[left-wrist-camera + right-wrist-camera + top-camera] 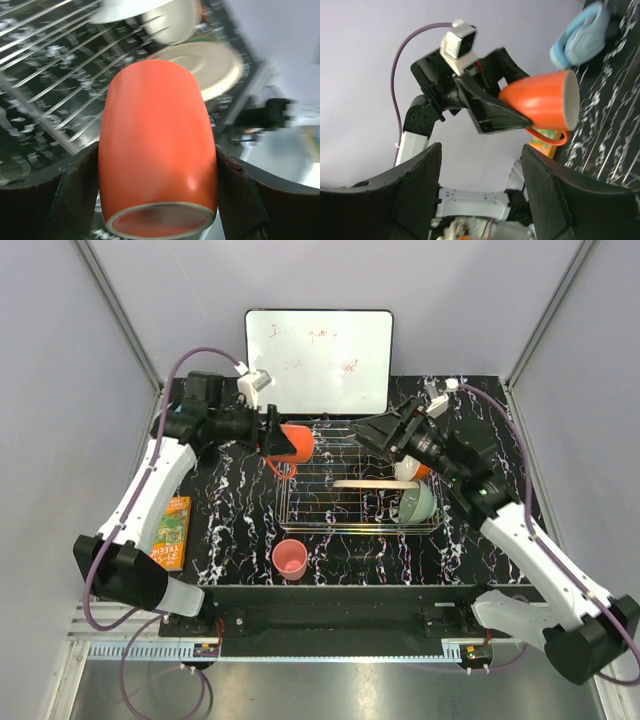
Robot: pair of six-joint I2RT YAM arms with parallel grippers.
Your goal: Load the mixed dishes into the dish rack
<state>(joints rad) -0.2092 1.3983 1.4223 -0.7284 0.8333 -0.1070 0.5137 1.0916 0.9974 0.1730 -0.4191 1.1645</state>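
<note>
— Dishes, then: where's the orange mug [295, 443]?
— Off the table [235, 530], at the left end of the dish rack [300, 512], lying on its side, mouth toward the rack. The left gripper [272, 438] clamps it by the body, a finger on each side.
— And the right gripper [378, 430]?
— Over the rack's far side, fingers spread wide, nothing between them.
— What's loaded?
— A white plate [365, 483], the mint-green bowl [418, 503], and what looks like the orange bowl [412, 470] behind it, half hidden. The small pink cup [290, 558] stands on the table just in front of the rack
</note>
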